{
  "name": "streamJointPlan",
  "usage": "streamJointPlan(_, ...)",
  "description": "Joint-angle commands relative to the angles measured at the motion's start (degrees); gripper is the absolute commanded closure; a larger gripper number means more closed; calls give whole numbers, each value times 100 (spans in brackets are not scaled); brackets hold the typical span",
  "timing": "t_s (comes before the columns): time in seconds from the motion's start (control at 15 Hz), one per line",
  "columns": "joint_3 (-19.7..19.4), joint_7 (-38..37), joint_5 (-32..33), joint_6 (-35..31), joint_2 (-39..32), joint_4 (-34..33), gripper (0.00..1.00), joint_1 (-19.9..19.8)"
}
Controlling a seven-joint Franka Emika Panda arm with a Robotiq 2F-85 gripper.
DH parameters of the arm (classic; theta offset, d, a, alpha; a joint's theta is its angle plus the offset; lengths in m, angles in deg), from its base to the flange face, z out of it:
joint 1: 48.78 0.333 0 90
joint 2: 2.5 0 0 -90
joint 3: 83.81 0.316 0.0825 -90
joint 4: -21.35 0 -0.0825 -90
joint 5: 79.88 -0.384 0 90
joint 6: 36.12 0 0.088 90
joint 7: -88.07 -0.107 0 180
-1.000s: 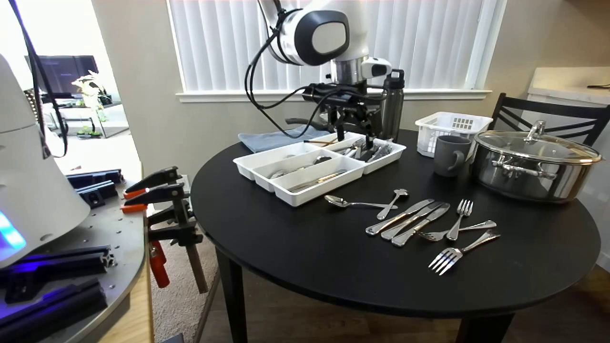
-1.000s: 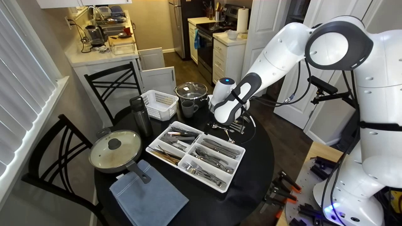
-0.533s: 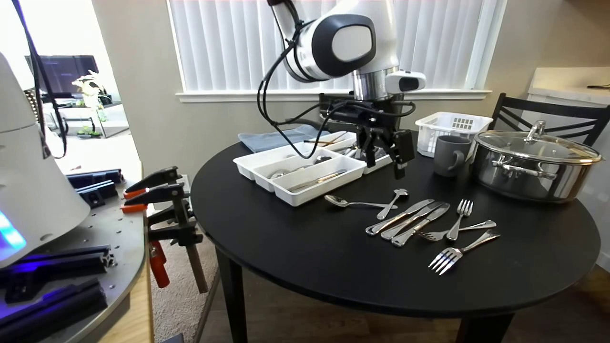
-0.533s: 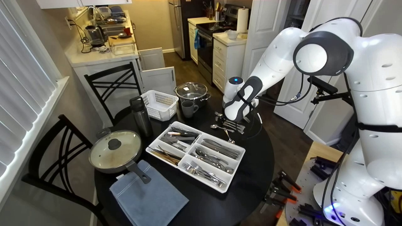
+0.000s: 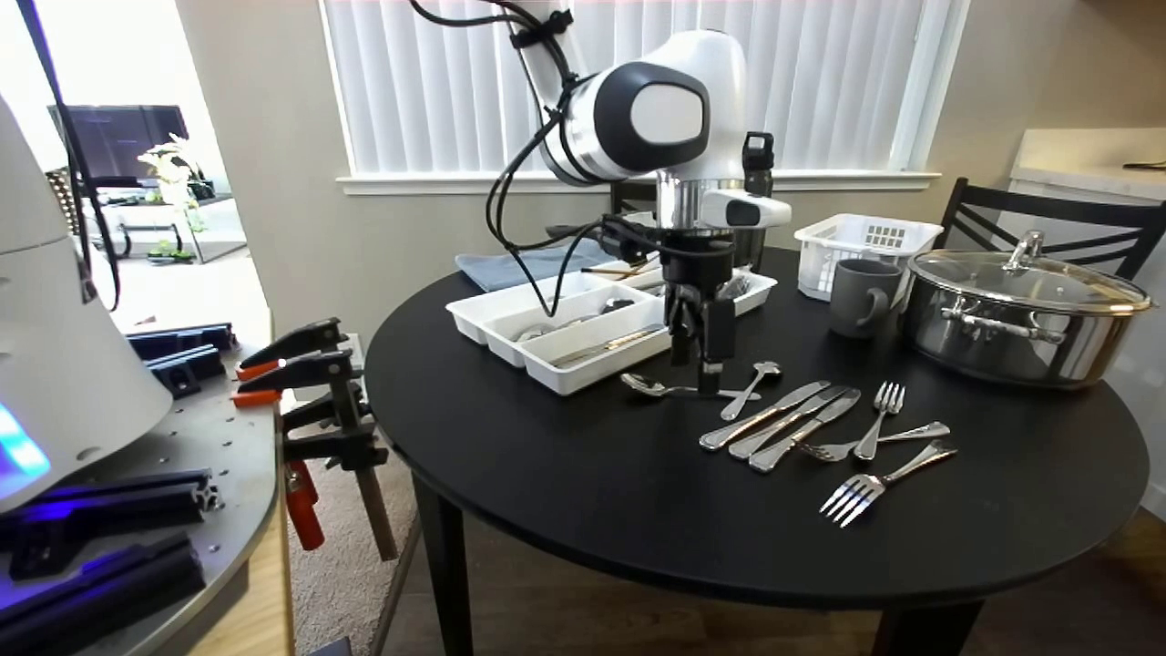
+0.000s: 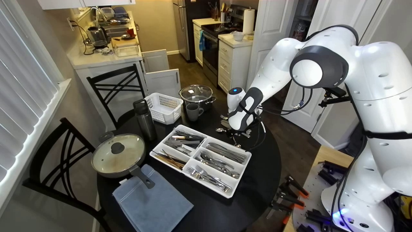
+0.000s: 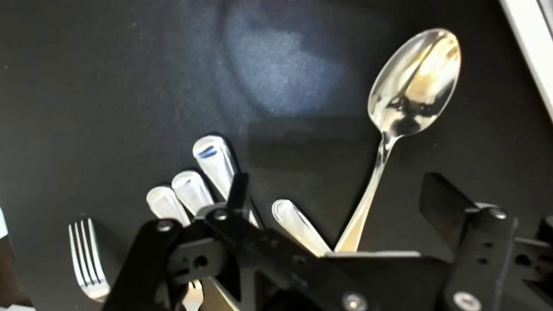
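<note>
In the wrist view my gripper (image 7: pixel 340 196) stands open, with nothing held between its fingers. Below it a shiny spoon (image 7: pixel 414 88) lies on the black table, its handle running down between the jaws. Another utensil's handle (image 7: pixel 298 222) meets it there, partly covered by the gripper; in an exterior view this piece is short (image 5: pixel 751 392). Over the long spoon (image 5: pixel 643 384) the gripper (image 5: pixel 694 364) hangs pointing down; contact cannot be told. Several knives (image 5: pixel 792 424) lie beside, their handles (image 7: pixel 211 157) near the left finger. Forks (image 5: pixel 856 497) lie farther right.
A white cutlery tray (image 6: pixel 214 190) with sorted utensils sits close by; its edge (image 7: pixel 529 56) shows in the wrist view. Around the table stand a mug (image 5: pixel 856 296), pot (image 5: pixel 1002 337), basket (image 6: pixel 165 112), bottle (image 6: pixel 147 120), lidded pan (image 6: pixel 119 156) and blue cloth (image 6: pixel 154 203).
My gripper has come down toward the table, first shifting right in an exterior view, then slightly back left over the spoon. It has stayed open. The cutlery lies as before.
</note>
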State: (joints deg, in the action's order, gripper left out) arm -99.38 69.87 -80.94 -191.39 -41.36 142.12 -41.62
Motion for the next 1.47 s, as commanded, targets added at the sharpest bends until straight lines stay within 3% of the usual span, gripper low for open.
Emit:
streamJointPlan(0.0, 438, -132, -526, -32, 9, -2, 0, -558)
streamJointPlan(0.33, 1143, 171, -1446, -659, -74, 69, 0, -1434)
streamJointPlan(0.8, 1582, 327, -1664, -1071, -308, -28, 0, -1848)
streamJointPlan(0.87, 1624, 335, -1667, -1119, -330, -33, 25, -1872)
streamJointPlan(0.93, 1622, 306, -1651, -1125, -343, -39, 26, -1851)
streamJointPlan(1.4, 1610, 279, -1628, -1077, -337, -83, 72, -1816)
